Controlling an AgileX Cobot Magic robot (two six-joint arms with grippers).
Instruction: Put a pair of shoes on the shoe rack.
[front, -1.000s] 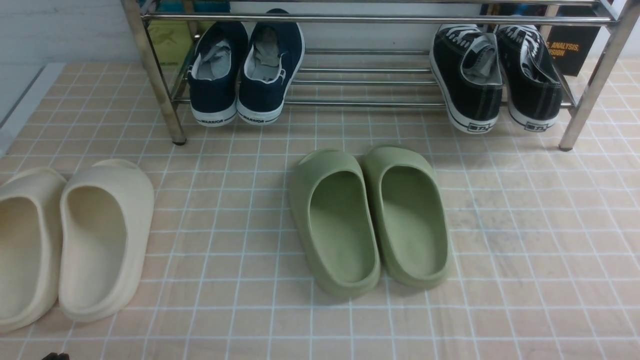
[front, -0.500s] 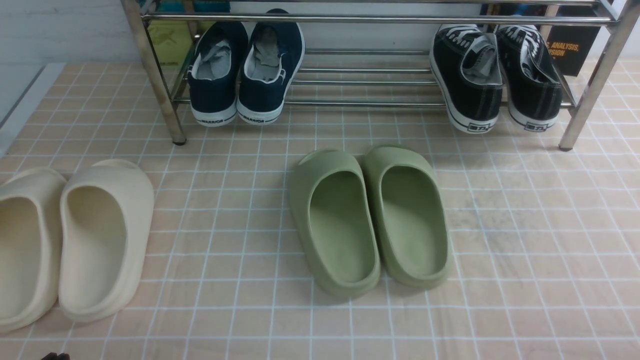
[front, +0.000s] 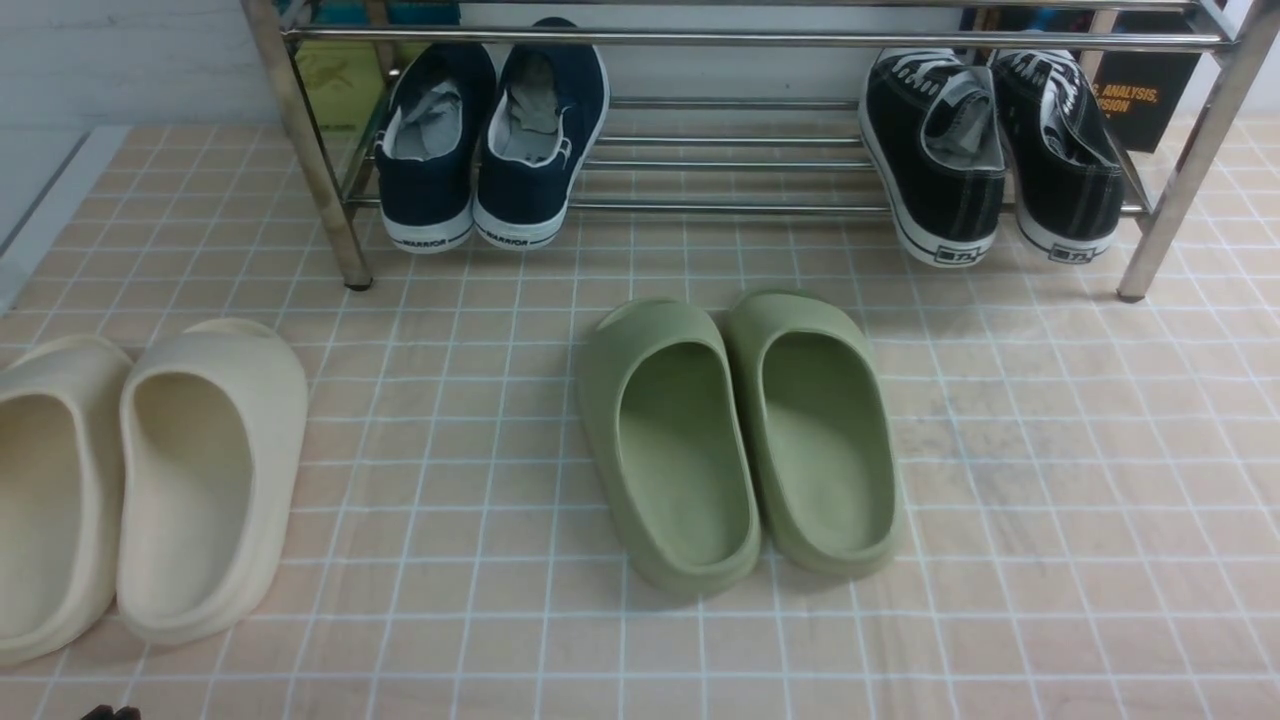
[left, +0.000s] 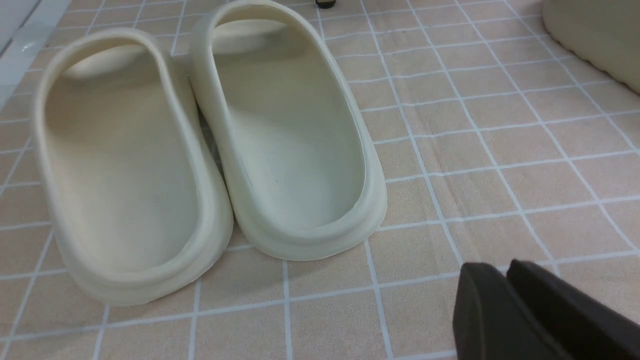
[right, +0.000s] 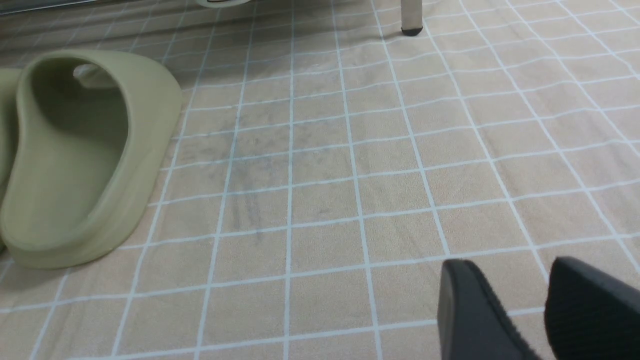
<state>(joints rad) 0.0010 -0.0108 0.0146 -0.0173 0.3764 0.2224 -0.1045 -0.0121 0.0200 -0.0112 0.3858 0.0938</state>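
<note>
Navy shoes (front: 490, 145) sit side by side on the shoe rack's (front: 740, 160) lower bars at its left end, heels outward, well apart from both grippers. Left gripper (left: 505, 290) hovers near the cream slides (left: 200, 145), jaws seemingly nearly together and empty; right gripper (right: 510, 295) is spread, empty, beside a green slide (right: 85, 150).

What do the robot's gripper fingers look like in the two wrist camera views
Only the fingers show. The left gripper has two smooth, matte, dark brownish-black fingers with rounded tips. The right gripper has two black fingers, one with a finely textured pad. No cables, markings or arm links are visible.
</note>
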